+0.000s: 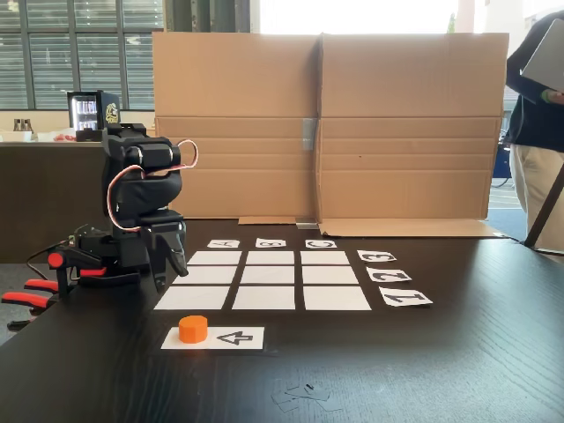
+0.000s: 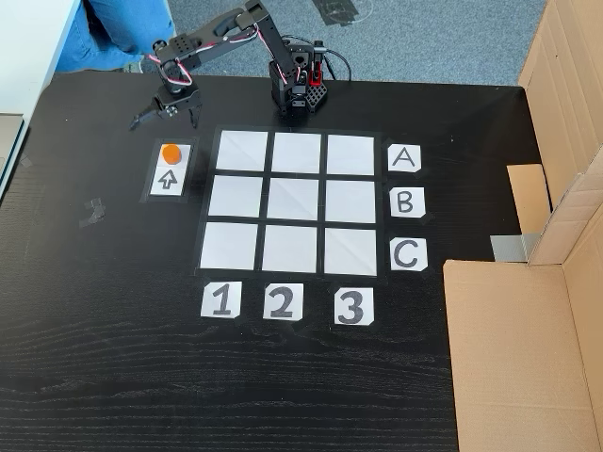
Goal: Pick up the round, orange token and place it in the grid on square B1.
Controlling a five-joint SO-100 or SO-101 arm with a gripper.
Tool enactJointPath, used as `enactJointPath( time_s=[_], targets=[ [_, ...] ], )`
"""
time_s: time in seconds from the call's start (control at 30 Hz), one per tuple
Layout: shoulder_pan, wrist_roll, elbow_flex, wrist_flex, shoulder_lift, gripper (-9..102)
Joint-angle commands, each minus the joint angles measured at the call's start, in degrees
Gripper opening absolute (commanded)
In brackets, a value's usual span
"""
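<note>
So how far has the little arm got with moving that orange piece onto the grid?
Nothing is finished yet. The orange token sits on the white arrow strip, outside the grid. In hand: the gripper hangs open near the token, holding nothing. Left: grasp the token, carry it to square B1, the middle cell of the column above the 1 card, currently blank, and set it down.

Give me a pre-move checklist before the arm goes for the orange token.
1. The small orange cylindrical token sits upright on the white arrow strip: ok.
2. Nothing lies on or against the token: ok.
3. The black gripper hangs just beyond the token's strip, not touching it: ok.
4. Jaws spread wide enough for the token: ok.
5. Square B1, the blank white paper cell in row B, column 1 of the nine-cell grid, is free: ok.
6. Person standing at the table edge, near the arm: not ok.
</note>
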Motion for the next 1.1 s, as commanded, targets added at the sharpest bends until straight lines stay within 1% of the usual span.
enactJointPath(
  time_s=[0.0, 0.83, 1.07],
  targets=[
    [-0.79, 0.44, -3.78, 0.18, -1.23, 73],
    [-4.39, 1.05, -19.42, 0.18, -16.00, 73],
    [-5.54, 1.14, -21.53, 0.18, -17.40, 73]
  ],
)
